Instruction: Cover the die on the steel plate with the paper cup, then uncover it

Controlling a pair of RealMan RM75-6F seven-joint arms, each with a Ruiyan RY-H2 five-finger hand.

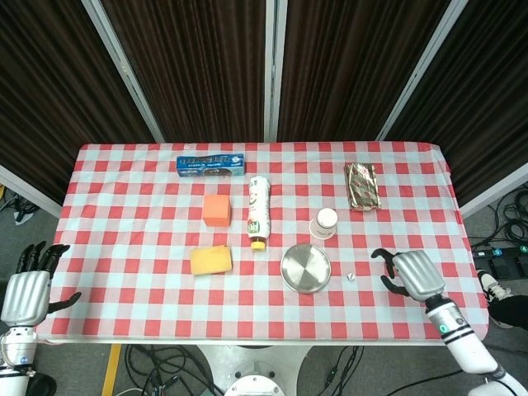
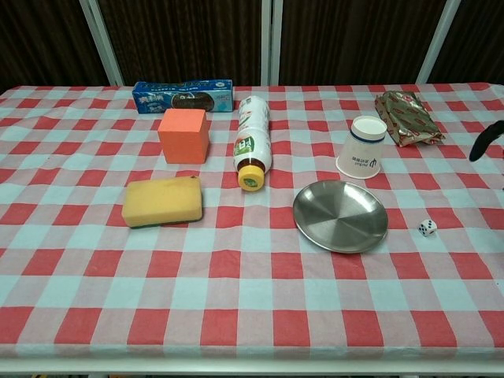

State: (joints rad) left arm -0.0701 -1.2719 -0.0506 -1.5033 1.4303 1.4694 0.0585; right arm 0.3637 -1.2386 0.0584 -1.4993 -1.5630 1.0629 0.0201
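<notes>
die beside steel plate, cup upside-down

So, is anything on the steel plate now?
No. The plate is bare. The die lies on the cloth right of it. What the inverted cup covers cannot be seen.

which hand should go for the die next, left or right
Right. The right hand is already over the table, open, just beside the die, which lies on the cloth next to the plate, not on it. The left hand hangs off the far left edge.
</notes>
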